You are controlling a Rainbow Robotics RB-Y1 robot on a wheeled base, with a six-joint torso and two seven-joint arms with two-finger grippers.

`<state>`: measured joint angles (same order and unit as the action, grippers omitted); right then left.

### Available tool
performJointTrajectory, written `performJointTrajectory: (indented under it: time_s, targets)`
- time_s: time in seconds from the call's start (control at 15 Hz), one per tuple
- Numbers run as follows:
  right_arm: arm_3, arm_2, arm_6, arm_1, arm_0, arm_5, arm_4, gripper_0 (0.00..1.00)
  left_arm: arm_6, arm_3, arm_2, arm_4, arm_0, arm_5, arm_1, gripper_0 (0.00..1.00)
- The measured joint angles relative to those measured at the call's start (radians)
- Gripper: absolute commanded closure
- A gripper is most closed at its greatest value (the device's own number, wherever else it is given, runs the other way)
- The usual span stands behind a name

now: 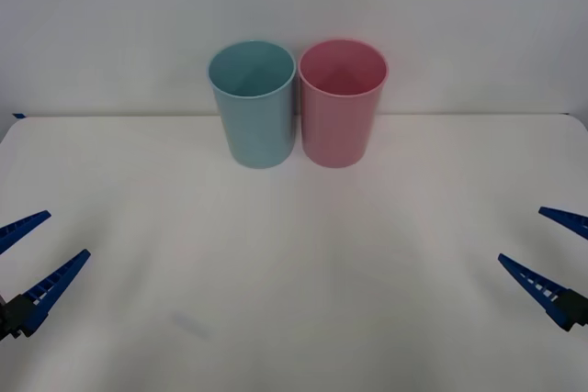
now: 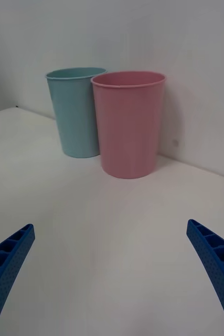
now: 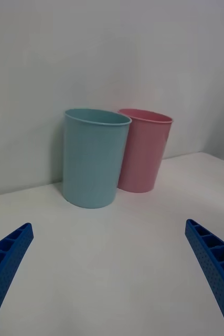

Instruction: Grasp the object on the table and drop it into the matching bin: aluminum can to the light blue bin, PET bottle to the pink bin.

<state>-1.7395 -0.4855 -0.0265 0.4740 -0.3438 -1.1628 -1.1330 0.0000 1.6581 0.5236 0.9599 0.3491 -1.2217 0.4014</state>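
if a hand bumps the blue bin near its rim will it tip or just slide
The blue bin is tall and narrows toward its base, so it probably tips. It looks like thin plastic, likely light. The pink bin stands right beside it and might block a fall that way.

The left gripper [image 1: 32, 250], at about 8 o'clock in the front view, is cut by the picture's edge, and the right gripper [image 1: 551, 247] at 4 o'clock too. The light blue bin [image 1: 254, 103] and pink bin [image 1: 342, 101] hide their own floors; what lies inside cannot be told.

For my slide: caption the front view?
Light blue bin beside pink bin on white table; both hands open.
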Motion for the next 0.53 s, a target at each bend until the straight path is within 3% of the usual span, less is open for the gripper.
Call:
performJointTrajectory:
  time_s: [0.53]
  targets:
    - [0.046,-0.021,0.014,0.001,-0.047,-0.015,0.035,0.00,0.000,0.000,0.000,0.000,0.000,0.000,0.000,0.00]
